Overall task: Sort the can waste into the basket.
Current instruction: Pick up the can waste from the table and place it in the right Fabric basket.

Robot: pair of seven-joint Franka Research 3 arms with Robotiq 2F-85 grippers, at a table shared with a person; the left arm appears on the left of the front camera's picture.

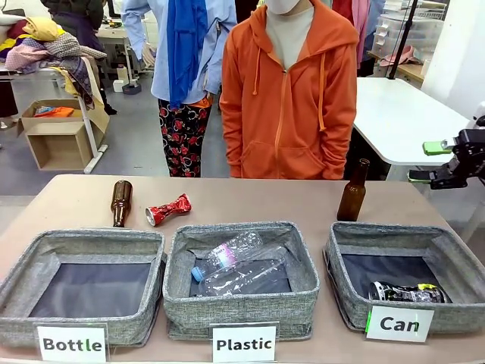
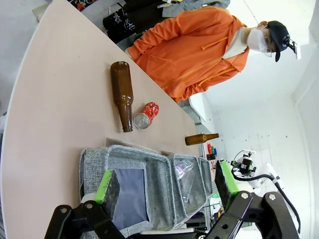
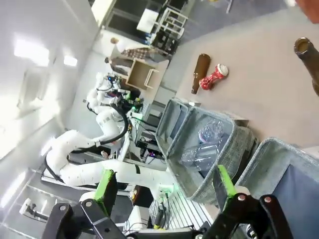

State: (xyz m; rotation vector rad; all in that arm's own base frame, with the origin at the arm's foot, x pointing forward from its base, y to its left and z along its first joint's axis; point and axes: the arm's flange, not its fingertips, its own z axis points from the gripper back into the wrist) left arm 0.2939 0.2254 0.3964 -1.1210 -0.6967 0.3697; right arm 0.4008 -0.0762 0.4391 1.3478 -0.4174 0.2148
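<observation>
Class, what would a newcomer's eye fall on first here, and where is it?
The person in the bright orange hoodie at the far side of the table stands out first. Then come the three grey labelled baskets along the near edge, with a dark can lying in the Can basket at the right. A crushed red can lies on the table beside a brown bottle.

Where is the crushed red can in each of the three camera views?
Front view: the crushed red can lies left of centre on the table, behind the Plastic bin.
Left wrist view: about mid-picture.
Right wrist view: upper right of centre.
Shared landmark: the lying brown bottle, just beside the can in every view.
</observation>
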